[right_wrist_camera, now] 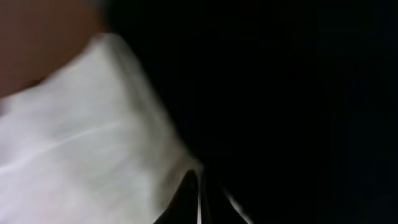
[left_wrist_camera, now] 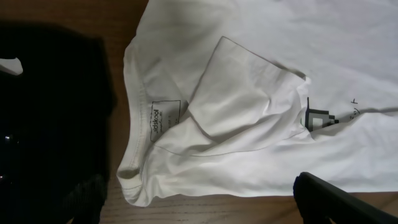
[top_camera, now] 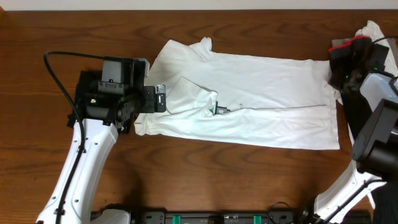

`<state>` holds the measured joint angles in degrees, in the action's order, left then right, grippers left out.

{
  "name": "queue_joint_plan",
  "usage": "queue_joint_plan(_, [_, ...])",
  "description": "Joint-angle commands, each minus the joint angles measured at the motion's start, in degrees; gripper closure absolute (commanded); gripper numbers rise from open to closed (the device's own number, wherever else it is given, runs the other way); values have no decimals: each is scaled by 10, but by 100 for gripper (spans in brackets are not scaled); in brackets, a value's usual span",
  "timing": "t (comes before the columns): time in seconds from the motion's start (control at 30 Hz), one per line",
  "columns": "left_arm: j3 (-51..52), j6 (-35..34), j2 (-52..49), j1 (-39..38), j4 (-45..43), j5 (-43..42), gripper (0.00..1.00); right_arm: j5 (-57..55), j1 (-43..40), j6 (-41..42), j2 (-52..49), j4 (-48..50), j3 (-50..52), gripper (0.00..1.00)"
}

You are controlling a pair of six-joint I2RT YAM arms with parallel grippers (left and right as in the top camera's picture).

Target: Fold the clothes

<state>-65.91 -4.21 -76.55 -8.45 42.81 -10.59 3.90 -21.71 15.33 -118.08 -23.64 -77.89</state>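
White T-shirt lies folded lengthwise across the table, a sleeve turned in, print peeking out. My left gripper gapes at its 9 o'clock collar; my right gripper is pinched together at the 3 o'clock hem.

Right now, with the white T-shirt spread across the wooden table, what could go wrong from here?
1. The right gripper is shut at the right edge of the large white T-shirt. How much cloth it caught is hidden, so a pull may slip.
2. The folded-in sleeve lies loose and creased near the open left gripper. Folding over it may trap wrinkles.
3. Another white cloth behind the right arm could snag.
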Motion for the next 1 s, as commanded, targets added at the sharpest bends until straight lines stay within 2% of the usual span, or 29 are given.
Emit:
queue_joint_plan(0.0, [-7, 8, -4, 0, -2, -6, 2, -69, -18, 14, -23, 14, -5, 96])
queue_joint_plan(0.33, [-7, 5, -4, 0, -5, -6, 4, -68, -90, 14, -50, 41, -12, 96])
queue_joint_plan(0.5, [-7, 5, -4, 0, -5, -6, 4, 2, -129, 13, -49, 8, -39, 96])
queue_joint_plan(0.53, [-7, 5, -4, 0, -5, -6, 4, 31, -131, 9, -48, 1, -45, 93])
queue_joint_plan(0.67, [-7, 5, -4, 0, -6, -6, 4, 268, -131, -63, -37, -2, -78, 72])
queue_joint_plan(0.73, [-7, 5, -4, 0, -7, -6, 4, 334, -125, -64, -30, -2, -93, 65])
queue_joint_plan(0.83, [-7, 5, -4, 0, -7, -6, 4, 355, -110, -57, -29, -4, -106, 60])
queue_joint_plan(0.97, [-7, 5, -4, 0, -9, -6, 3, 301, -75, -56, -30, -4, -106, 60])
